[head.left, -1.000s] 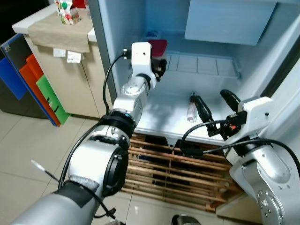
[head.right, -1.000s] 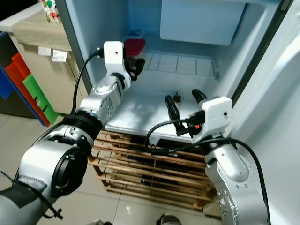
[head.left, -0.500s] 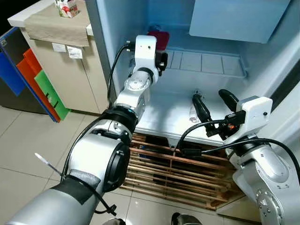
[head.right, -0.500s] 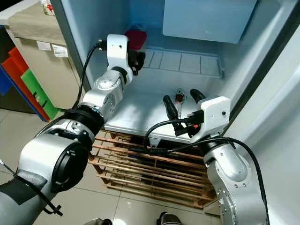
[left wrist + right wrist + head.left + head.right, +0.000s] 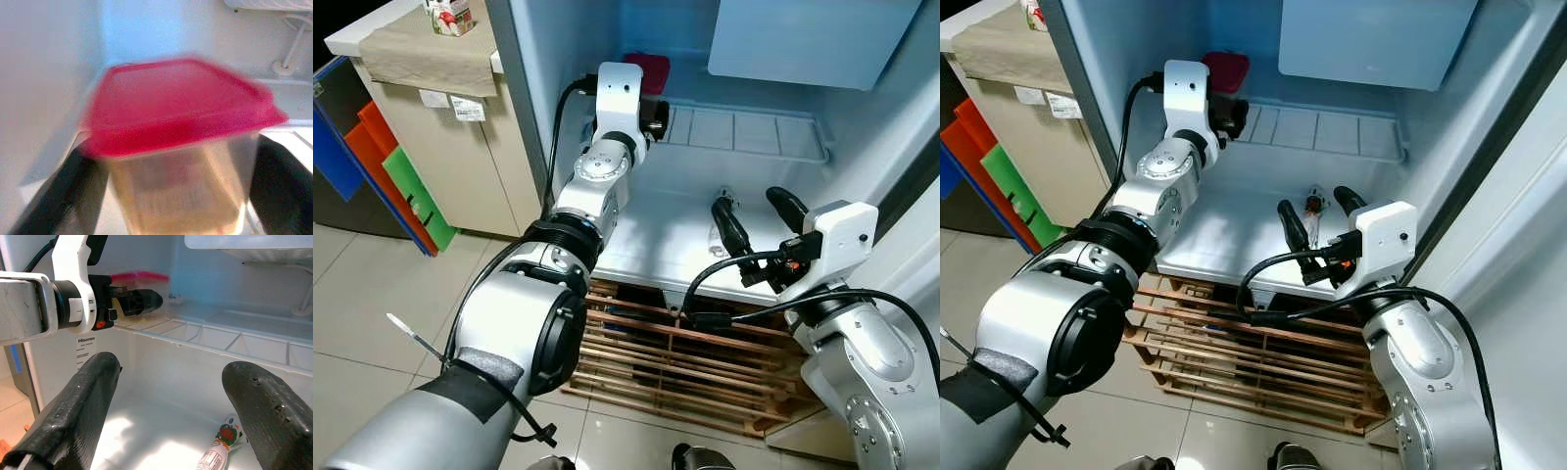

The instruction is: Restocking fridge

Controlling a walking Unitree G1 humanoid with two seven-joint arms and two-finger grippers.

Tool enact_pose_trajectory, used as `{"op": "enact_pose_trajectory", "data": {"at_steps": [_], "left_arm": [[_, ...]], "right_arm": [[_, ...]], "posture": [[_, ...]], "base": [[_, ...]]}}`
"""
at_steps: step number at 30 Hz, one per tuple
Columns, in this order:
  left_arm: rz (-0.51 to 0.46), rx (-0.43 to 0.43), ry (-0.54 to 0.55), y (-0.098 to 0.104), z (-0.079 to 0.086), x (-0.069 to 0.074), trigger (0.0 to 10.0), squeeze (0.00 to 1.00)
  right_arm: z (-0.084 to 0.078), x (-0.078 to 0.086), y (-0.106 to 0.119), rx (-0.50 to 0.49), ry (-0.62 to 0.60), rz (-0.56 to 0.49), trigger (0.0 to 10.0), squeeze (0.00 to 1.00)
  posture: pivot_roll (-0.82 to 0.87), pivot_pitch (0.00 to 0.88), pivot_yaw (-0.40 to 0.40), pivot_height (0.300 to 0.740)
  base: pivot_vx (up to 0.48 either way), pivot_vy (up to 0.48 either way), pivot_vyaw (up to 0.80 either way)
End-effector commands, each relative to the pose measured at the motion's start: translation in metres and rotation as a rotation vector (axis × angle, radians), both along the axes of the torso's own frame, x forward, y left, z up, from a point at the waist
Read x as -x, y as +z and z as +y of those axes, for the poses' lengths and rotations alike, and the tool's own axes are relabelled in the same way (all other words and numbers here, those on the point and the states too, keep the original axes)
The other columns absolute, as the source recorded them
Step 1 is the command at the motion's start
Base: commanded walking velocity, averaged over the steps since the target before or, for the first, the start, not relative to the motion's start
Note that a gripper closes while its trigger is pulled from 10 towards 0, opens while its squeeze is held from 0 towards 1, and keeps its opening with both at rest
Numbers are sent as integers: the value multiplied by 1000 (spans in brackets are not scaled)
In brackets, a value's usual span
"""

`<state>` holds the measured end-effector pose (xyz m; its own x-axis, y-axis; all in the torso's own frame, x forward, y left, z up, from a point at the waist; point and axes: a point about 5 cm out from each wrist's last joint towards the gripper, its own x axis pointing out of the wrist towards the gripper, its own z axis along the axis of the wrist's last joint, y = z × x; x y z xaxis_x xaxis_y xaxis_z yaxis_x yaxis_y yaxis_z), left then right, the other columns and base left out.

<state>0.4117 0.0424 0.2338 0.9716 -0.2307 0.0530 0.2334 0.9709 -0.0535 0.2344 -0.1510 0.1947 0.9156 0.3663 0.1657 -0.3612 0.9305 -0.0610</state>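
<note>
White plastic lines the open fridge (image 5: 607,29), its walls washed in a cool bluish light. A wire-ribbed upper shelf (image 5: 744,137) runs across the back, and below it lies a smooth lower shelf (image 5: 656,235) with a bright glare patch. A pale freezer box (image 5: 803,39) hangs at the top of the compartment.

On the far left corner of the upper shelf is a clear container with a red lid (image 5: 181,103). The left gripper (image 5: 656,117) reaches in at shelf height, its two black fingers (image 5: 63,196) standing either side of the container's walls, closed in against them or nearly so; the blurred wrist picture does not settle whether they press it.

The right gripper (image 5: 754,211) hovers over the front of the lower shelf with its fingers spread wide and nothing between them. A small printed tube (image 5: 220,445) lies flat on that shelf, just beyond the fingertips.

Under the fridge is a slatted wooden pallet (image 5: 705,362) on a floor of pale glossy tiles (image 5: 372,294). To the left stands a beige cabinet (image 5: 450,147) with a cloth draped over its white top and a small carton (image 5: 450,15) on it. Blue, orange and green panels (image 5: 382,157) lean against the cabinet's side.
</note>
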Motion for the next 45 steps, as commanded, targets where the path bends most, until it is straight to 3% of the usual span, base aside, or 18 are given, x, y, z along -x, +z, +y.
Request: {"op": "enact_pose_trajectory", "data": {"at_steps": [1, 13, 16, 20, 25, 26, 27, 33, 36, 43, 45], "left_arm": [[-18, 13, 9, 8, 0, -1, 10000, 1000], [-53, 10, 11, 18, -2, -1, 10000, 1000], [-74, 11, -22, 21, -10, 3, 10000, 1000], [-74, 9, -40, 19, -14, 7, 10000, 1000], [-19, -37, -89, 0, -16, 19, 10000, 1000], [-18, -44, -90, -1, -15, 20, 10000, 584], [-14, -61, -92, -3, -12, 23, 10000, 0], [22, -100, -68, -18, 5, 36, 10000, 0], [6, -82, -91, -19, 13, 50, 10000, 0], [-30, -68, -140, -21, 14, 67, 10000, 0], [-53, -24, -157, -17, 10, 71, 10000, 0]], "right_arm": [[0, 1, 4, 9, 10, -13, 10000, 0], [1, 0, 4, 13, 16, -10, 10000, 0], [2, 0, 1, 8, 19, 0, 10000, 0], [2, 1, -1, 5, 21, 8, 10000, 0], [2, -1, -5, 4, 26, 26, 10000, 0], [2, -1, -5, 4, 27, 28, 10000, 0], [2, -1, -6, 5, 31, 29, 10000, 0], [3, -3, -8, 6, 47, 39, 10000, 0], [2, -3, -8, 6, 45, 35, 10000, 0], [2, -5, -9, 1, 40, 29, 10000, 0], [3, -6, -9, 0, 41, 26, 10000, 0]], "posture": [[-261, 45, 41, 740], [-259, 42, 40, 740], [-245, 32, 31, 740], [-239, 30, 26, 740], [-218, 25, 7, 740], [-218, 25, 7, 740], [-215, 25, 5, 740], [-197, 15, -6, 740], [-194, 4, -7, 740], [-181, 0, -6, 740], [-180, 0, -5, 740]], "base": [[0, 0, 0], [0, 0, 0], [0, 0, 0], [0, 0, 0], [0, 0, 0], [0, 0, 0], [0, 0, 0], [0, 0, 0], [0, 0, 0], [0, 0, 0], [0, 0, 0]]}}
